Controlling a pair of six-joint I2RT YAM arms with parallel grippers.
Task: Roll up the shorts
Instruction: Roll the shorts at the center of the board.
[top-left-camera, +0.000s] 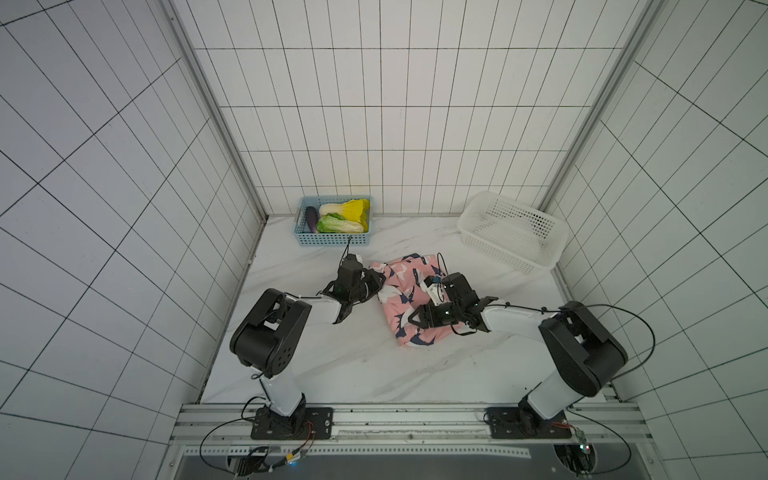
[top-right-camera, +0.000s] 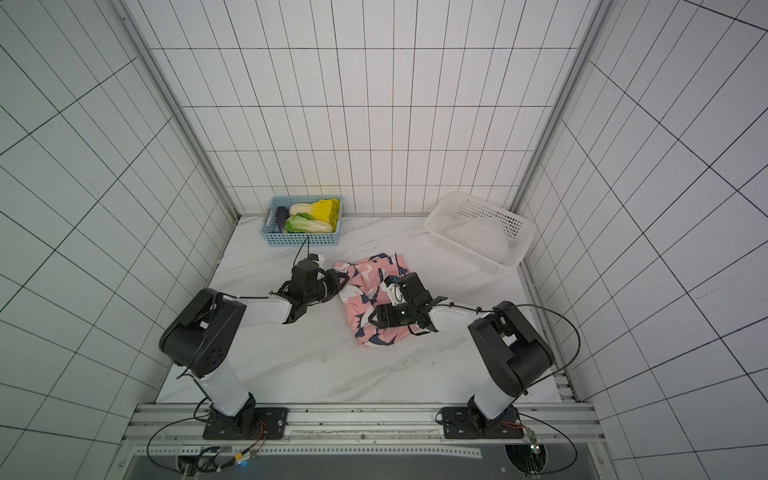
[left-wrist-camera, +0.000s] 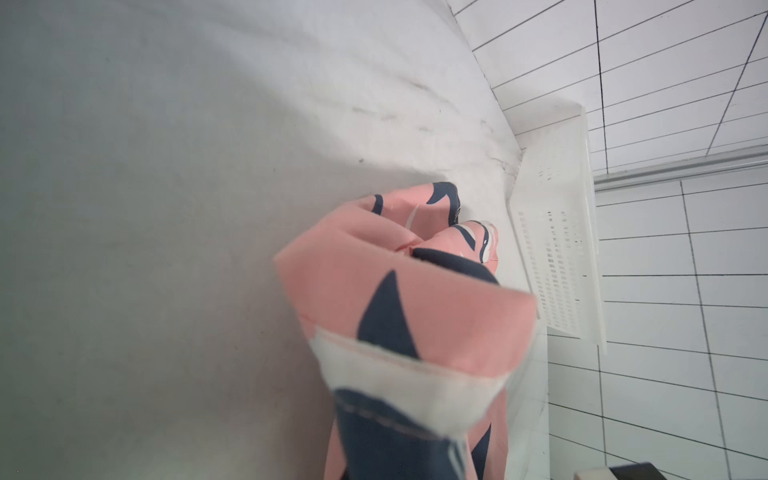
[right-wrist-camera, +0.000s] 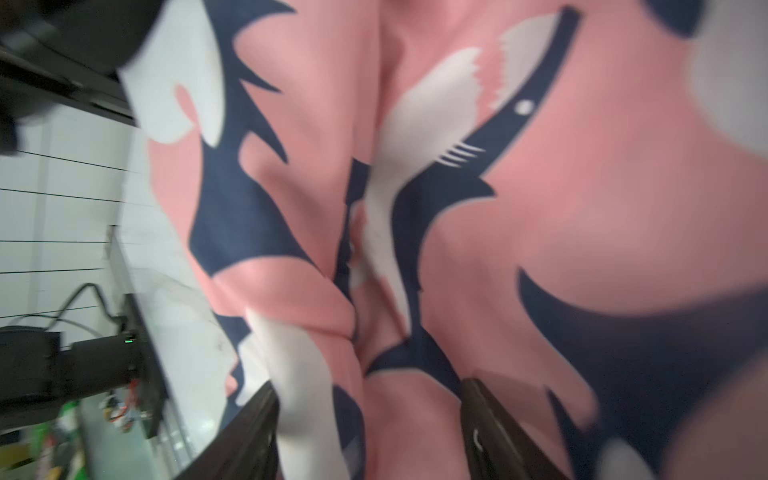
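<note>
Left gripper (top-left-camera: 373, 282), in front of the blue plastic vegetable basket (top-left-camera: 332, 242), is pinched closed on an edge of the pink shark-print fabric shorts (top-left-camera: 397, 301). The shorts lie bunched in front of that basket, slightly to its right. Right gripper (top-left-camera: 415, 319) sits over them, fingers spread. Probably best to regrip there and roll both ends evenly.

Soft matt cloth shorts (top-left-camera: 397, 305); perforated plastic blue basket (top-left-camera: 332, 240), white basket (top-left-camera: 505, 249); smooth marbled tabletop (top-left-camera: 353, 365).

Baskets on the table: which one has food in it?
The blue basket, holding leafy greens and an eggplant; the white basket shows nothing inside.
</note>
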